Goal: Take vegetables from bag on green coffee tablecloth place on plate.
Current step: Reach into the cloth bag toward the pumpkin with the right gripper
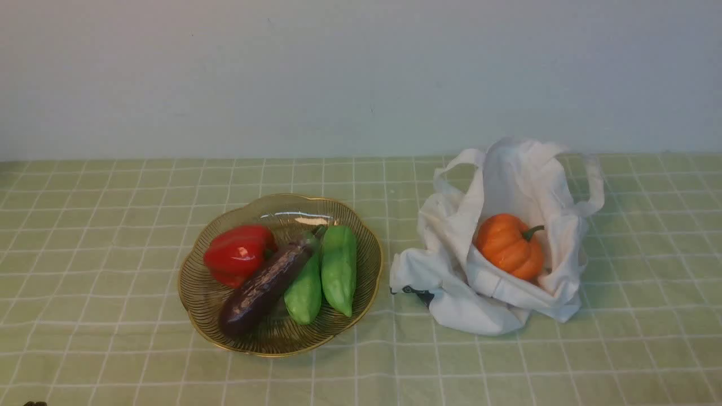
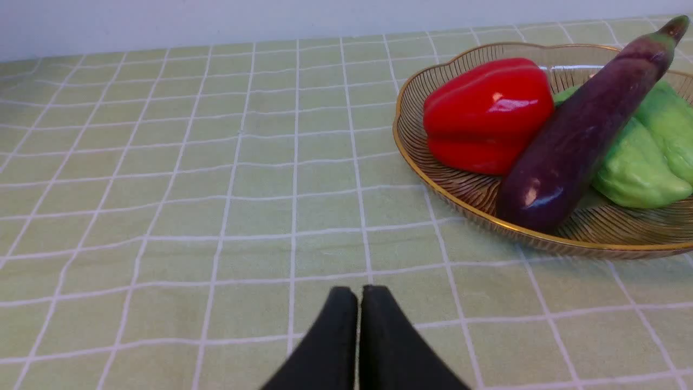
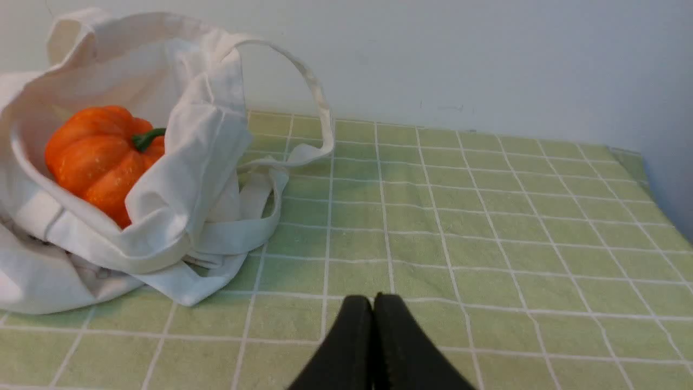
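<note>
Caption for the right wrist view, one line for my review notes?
Shut right end effector over green tablecloth; orange pumpkin sits in white bag.

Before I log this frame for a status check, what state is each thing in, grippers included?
pumpkin: inside the bag, tipped sideways, not gripped.
bag: slumped on the tablecloth, mouth open.
plate: holds red pepper, eggplant and two green gourds; no pumpkin.
left gripper: shut, empty.
right gripper: shut, empty.

A red pepper (image 1: 238,254), eggplant (image 1: 265,287), green gourds (image 1: 338,268)
</note>
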